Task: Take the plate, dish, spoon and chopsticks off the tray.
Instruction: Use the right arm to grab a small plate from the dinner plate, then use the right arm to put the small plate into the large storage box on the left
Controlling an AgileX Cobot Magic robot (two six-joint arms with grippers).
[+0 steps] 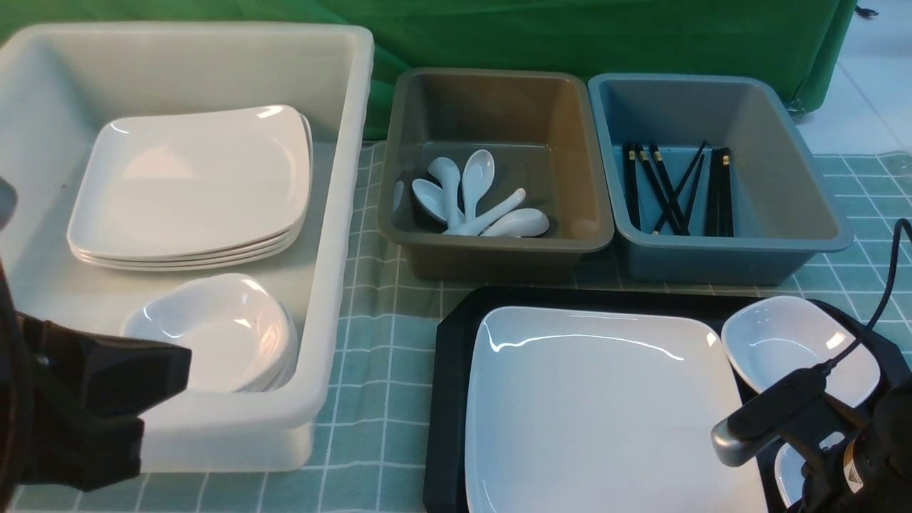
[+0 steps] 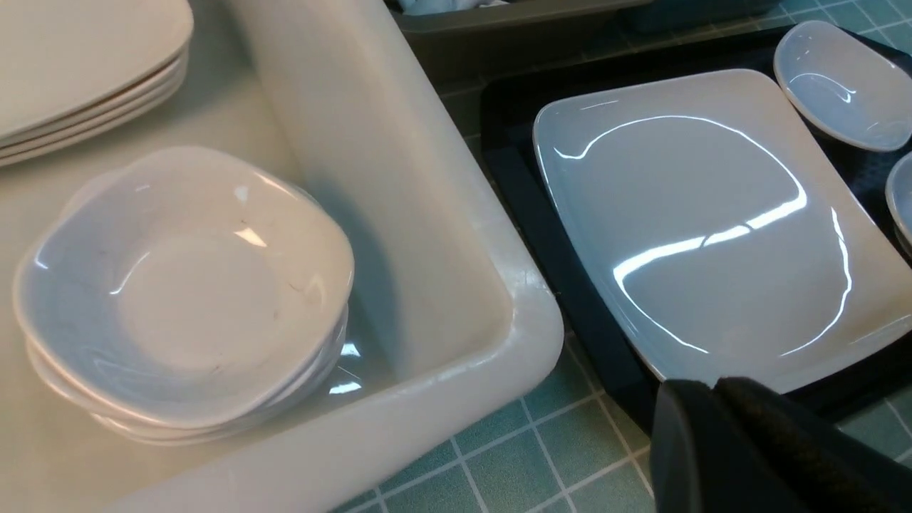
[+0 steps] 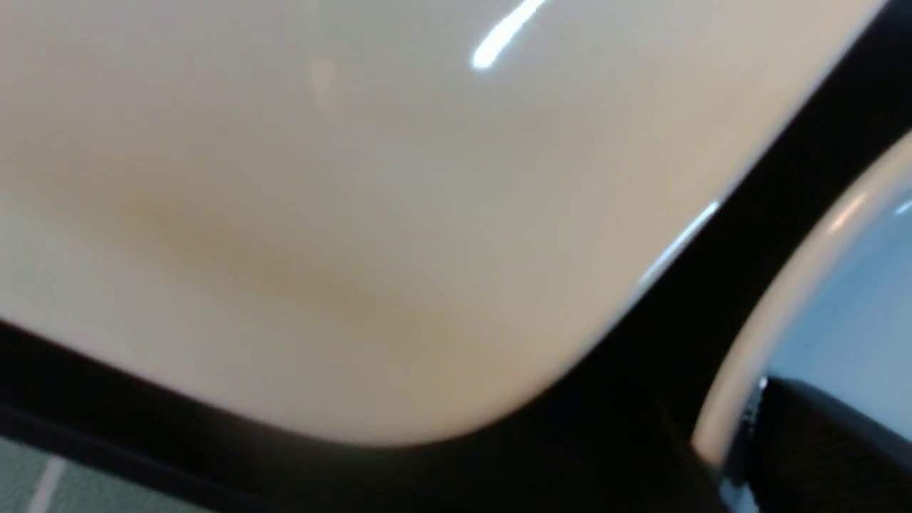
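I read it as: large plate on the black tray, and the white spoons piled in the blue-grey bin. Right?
No. The plate is on the tray, but the spoons lie in the grey-brown bin; the blue-grey bin holds chopsticks. The front view shows it.

One tray [image 1: 452, 399] and three bins [image 1: 499, 107]. On the tray lie one plate [image 1: 598, 413] and two dishes [image 1: 798, 349]. Inside the bins things overlap, so these counts are rough: four stacked plates [image 1: 192, 178], three stacked dishes [image 1: 221, 328], five spoons [image 1: 477, 174], eight chopsticks [image 1: 719, 192].
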